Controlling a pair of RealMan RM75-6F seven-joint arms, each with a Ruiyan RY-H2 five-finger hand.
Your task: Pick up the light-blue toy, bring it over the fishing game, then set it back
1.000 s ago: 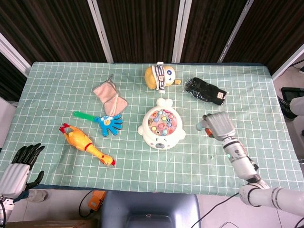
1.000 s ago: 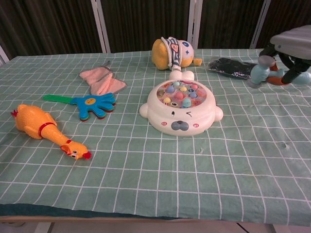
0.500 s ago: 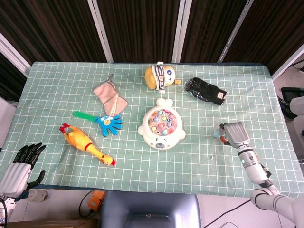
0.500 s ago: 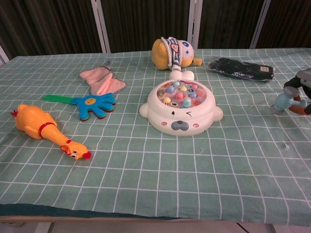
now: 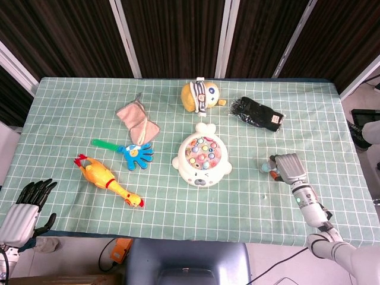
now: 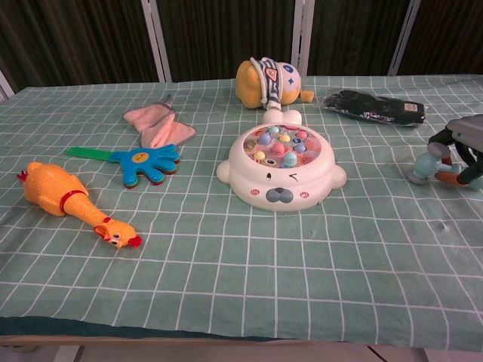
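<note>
green checked tablecloth [image 5: 77,119], yellow chicken [image 5: 101,176], perhaps black glove [image 5: 256,113]

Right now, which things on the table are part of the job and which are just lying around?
Part of the job:
light-blue toy, held by the right hand
fishing game

Just lying around:
rubber chicken
hand-shaped clapper
pink cloth
plush toy
black pouch
left hand, idle over the table's edge
</note>
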